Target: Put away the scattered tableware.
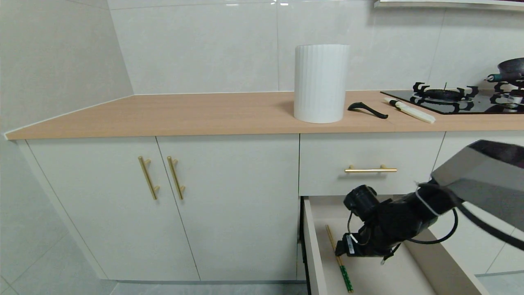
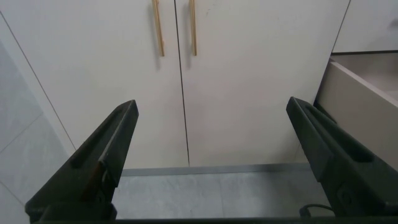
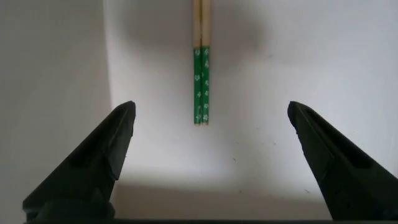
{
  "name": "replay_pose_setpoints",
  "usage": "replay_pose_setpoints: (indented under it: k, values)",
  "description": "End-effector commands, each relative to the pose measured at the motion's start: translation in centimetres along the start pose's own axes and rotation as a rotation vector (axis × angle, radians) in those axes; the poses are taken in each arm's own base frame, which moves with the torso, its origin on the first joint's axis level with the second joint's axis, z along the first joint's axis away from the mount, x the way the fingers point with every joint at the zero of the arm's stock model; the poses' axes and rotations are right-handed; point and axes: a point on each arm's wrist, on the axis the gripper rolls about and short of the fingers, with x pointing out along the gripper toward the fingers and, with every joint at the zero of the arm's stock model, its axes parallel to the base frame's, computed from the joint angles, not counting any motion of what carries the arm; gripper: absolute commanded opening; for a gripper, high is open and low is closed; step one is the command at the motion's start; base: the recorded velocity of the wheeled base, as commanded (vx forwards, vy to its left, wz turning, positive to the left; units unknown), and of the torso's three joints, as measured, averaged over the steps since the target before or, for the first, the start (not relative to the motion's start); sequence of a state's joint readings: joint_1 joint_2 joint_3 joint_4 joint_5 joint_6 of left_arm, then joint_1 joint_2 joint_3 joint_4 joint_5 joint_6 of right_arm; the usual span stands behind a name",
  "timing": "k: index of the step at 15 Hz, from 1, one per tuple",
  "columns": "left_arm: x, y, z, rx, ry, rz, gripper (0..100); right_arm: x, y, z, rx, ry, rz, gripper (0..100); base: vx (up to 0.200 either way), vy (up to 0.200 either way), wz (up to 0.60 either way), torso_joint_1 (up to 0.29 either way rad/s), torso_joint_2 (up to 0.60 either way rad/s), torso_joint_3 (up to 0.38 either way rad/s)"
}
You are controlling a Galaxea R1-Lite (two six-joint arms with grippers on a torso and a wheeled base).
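Note:
A pair of wooden chopsticks (image 1: 339, 262) with green patterned ends lies on the floor of the open drawer (image 1: 311, 246), along its left wall. My right gripper (image 1: 347, 247) hangs inside the drawer just above them. In the right wrist view the right gripper (image 3: 211, 115) is open and holds nothing, with the chopsticks (image 3: 201, 62) lying flat beyond its fingers (image 3: 118, 143). On the countertop lie a black spoon (image 1: 366, 108) and a cream-coloured knife (image 1: 409, 110). My left gripper (image 2: 211, 107) is open and empty, low in front of the cabinet doors (image 2: 249, 81).
A tall white ribbed container (image 1: 321, 84) stands on the wooden countertop (image 1: 184, 114) left of the spoon. A black gas stove (image 1: 450, 98) with a pan (image 1: 511, 67) is at the far right. A shut drawer with a gold handle (image 1: 370, 169) sits above the open one.

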State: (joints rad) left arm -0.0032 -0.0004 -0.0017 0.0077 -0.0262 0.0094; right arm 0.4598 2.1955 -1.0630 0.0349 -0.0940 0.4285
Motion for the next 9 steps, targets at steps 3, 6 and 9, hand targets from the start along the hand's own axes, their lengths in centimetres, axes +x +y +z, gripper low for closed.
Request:
replay_pose_setpoints:
  k: [3, 6, 9]
  values:
    - [0.0, 0.0, 0.0, 0.0, 0.001, 0.0, 100, -14.9, -4.0, 2.2, 0.105, -0.333, 0.1, 100, 0.0, 0.0, 0.0, 0.0, 0.0, 0.0]
    - [0.0, 0.0, 0.0, 0.0, 0.001, 0.0, 100, -19.6, -5.3, 1.5, 0.111, -0.467, 0.127, 100, 0.0, 0.0, 0.0, 0.0, 0.0, 0.0]
    - [0.0, 0.0, 0.0, 0.0, 0.001, 0.0, 100, -20.4, -5.5, 1.0, 0.089, -0.491, 0.121, 100, 0.0, 0.0, 0.0, 0.0, 0.0, 0.0]
